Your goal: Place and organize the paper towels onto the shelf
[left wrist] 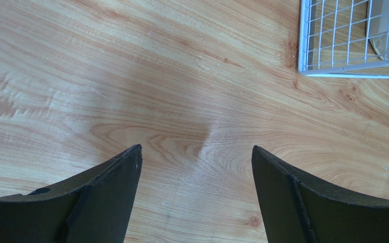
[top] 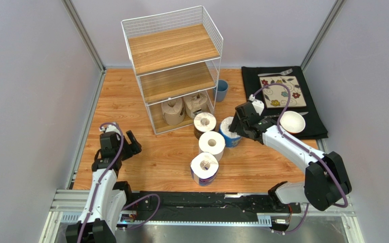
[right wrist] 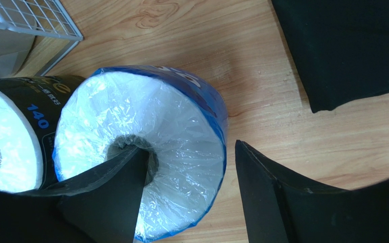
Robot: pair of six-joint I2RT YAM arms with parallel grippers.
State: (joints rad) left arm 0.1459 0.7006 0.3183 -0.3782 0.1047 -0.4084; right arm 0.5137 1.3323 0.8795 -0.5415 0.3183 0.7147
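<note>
The white wire shelf [top: 173,66] stands at the back; two brown-paper rolls [top: 172,110] [top: 195,104] sit on its bottom board. In front stand a dark-wrapped roll [top: 204,123], a plain white roll [top: 212,144] and a blue-wrapped roll [top: 204,168]. My right gripper [top: 234,126] is open at a second blue-wrapped roll [top: 227,132]. In the right wrist view one finger [right wrist: 115,187] sits in the roll's [right wrist: 181,116] core hole and the other stands just outside its wall, the gripper's middle [right wrist: 190,148] over the roll. My left gripper [top: 130,144] [left wrist: 196,148] is open and empty over bare table.
A blue cup [top: 222,90] stands by the shelf's right side. A black mat [top: 313,119] at the right carries a flowered tile [top: 281,91], a white bowl [top: 292,121] and a fork [top: 275,73]. The shelf's corner shows in the left wrist view [left wrist: 354,66].
</note>
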